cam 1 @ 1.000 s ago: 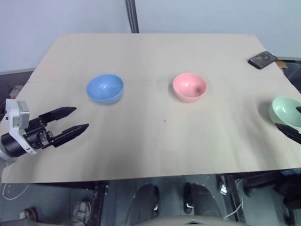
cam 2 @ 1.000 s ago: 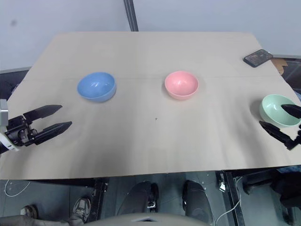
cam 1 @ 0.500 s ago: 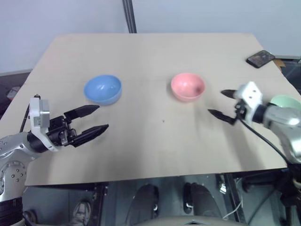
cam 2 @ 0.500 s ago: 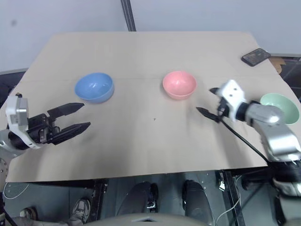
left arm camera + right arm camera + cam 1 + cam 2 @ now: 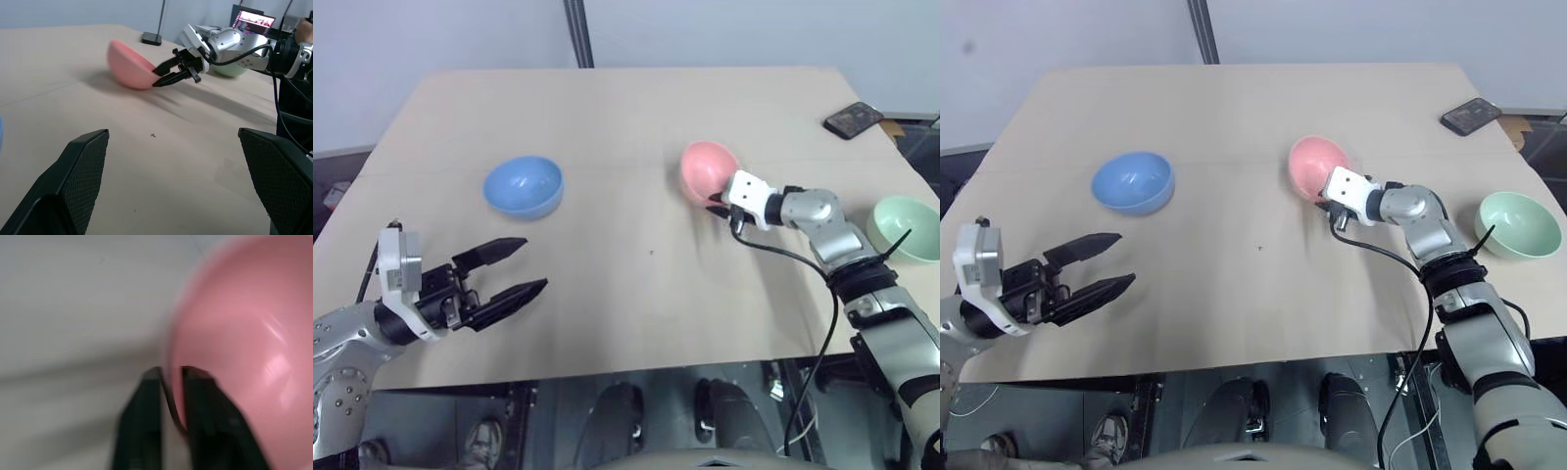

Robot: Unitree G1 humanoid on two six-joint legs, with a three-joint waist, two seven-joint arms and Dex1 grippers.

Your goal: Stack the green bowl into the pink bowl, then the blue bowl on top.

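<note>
The pink bowl (image 5: 703,168) stands tipped up on its side in the middle of the table, its opening facing toward my right arm. My right gripper (image 5: 715,203) is shut on its near rim, one finger inside and one outside (image 5: 170,374). At the table's right edge the green bowl (image 5: 906,227) sits upright, beyond my right forearm. The blue bowl (image 5: 523,186) sits upright at the left. Near the front left edge my left gripper (image 5: 533,264) hangs open and holds nothing, well short of the blue bowl.
A black phone (image 5: 853,118) lies at the far right corner of the tan table (image 5: 607,313). A dark pole (image 5: 578,34) rises behind the table's far edge. My right arm's cable (image 5: 803,269) loops over the table's right side.
My right gripper swung left from beside the green bowl to the pink bowl and shut on its rim, and the bowl tipped up. My left gripper drifted a little to the right, still open.
</note>
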